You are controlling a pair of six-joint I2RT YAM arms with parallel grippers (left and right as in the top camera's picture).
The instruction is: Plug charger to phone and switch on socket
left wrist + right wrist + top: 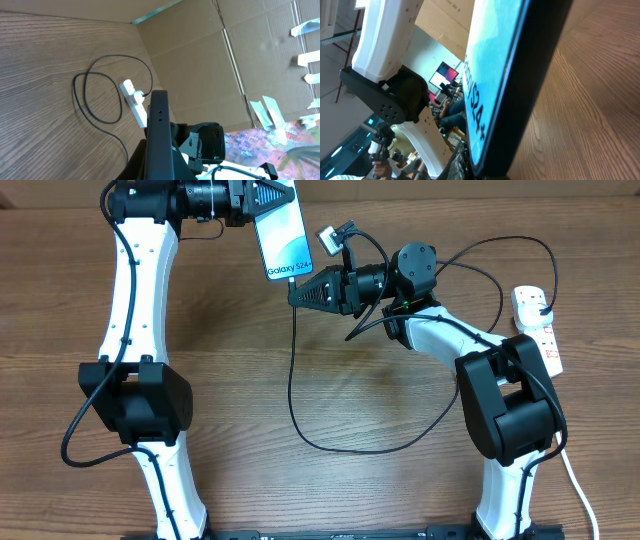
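While left gripper [262,202] is clamped on phone [280,238], held up tilted over the tabletop's [350,490] far edge, right gripper [296,290] sits clenched at phone's lower end, where charger [290,370] begins. Can't tell if tip is gripped or already seated, it's hidden. I'd judge insertion is the step: keep tip square w/ port, push along phone's long axis, slow, no sideways load. Socket [537,330] lies by right edge, plug end at it; switch not yet done.
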